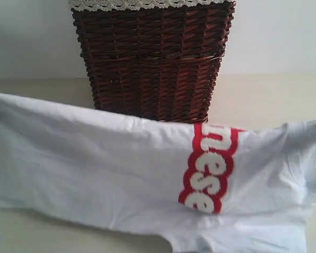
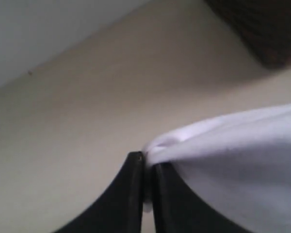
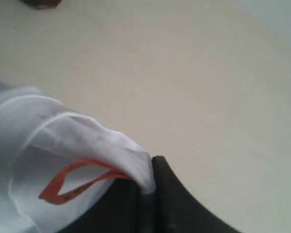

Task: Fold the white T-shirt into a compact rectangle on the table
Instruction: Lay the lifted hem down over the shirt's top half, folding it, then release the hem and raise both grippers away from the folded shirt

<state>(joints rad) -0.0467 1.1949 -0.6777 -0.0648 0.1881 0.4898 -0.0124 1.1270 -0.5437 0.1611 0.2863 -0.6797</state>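
The white T-shirt (image 1: 105, 163) hangs stretched across the exterior view, lifted above the table (image 1: 31, 232), with its red band of white letters (image 1: 208, 168) right of middle. Neither gripper shows in that view. In the left wrist view my left gripper (image 2: 146, 162) is shut on a bunched edge of the T-shirt (image 2: 233, 150). My right gripper (image 3: 148, 167) pinches the T-shirt (image 3: 63, 136) at a hem near an orange loop (image 3: 72, 182), seen in the right wrist view.
A dark brown wicker basket (image 1: 152, 58) with white lace trim (image 1: 142, 4) stands behind the shirt at the back middle, against a white wall (image 1: 26, 31). Bare table (image 2: 87, 107) lies under both grippers.
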